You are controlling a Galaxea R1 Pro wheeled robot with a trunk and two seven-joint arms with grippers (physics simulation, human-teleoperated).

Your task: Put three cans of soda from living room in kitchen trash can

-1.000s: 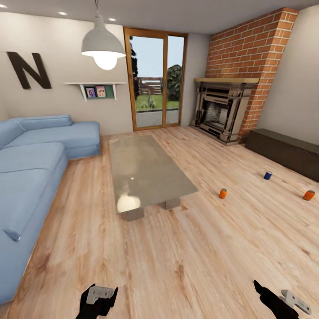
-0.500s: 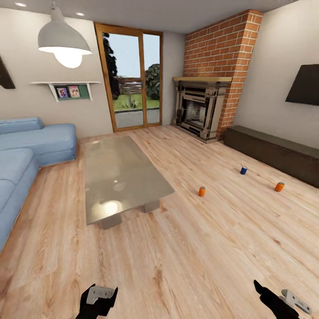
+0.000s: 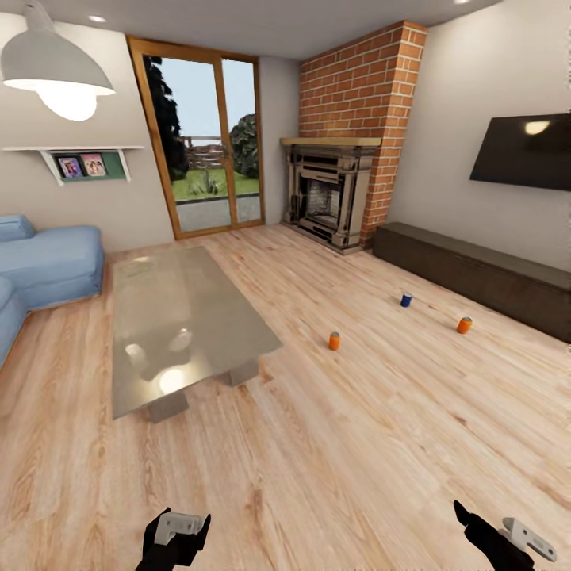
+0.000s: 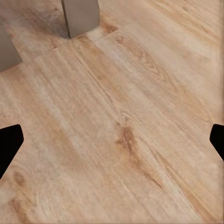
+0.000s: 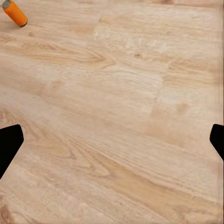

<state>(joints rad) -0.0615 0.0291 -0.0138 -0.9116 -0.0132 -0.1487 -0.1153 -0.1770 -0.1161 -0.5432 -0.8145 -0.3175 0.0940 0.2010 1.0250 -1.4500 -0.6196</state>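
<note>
Orange soda cans (image 3: 334, 341) lie well beyond both open claws.

Two orange soda cans stand on the wood floor, one (image 3: 335, 341) near the glass table's corner and one (image 3: 465, 325) just before the dark cabinet. One blue can (image 3: 406, 300) stands between and beyond them.

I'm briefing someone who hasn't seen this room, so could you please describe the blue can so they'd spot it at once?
Start at the red brick fireplace and follow the long dark cabinet along the wall under the TV. On the wood floor in front of it stand three cans; the blue can is nearest the fireplace, the other two being orange.
</note>
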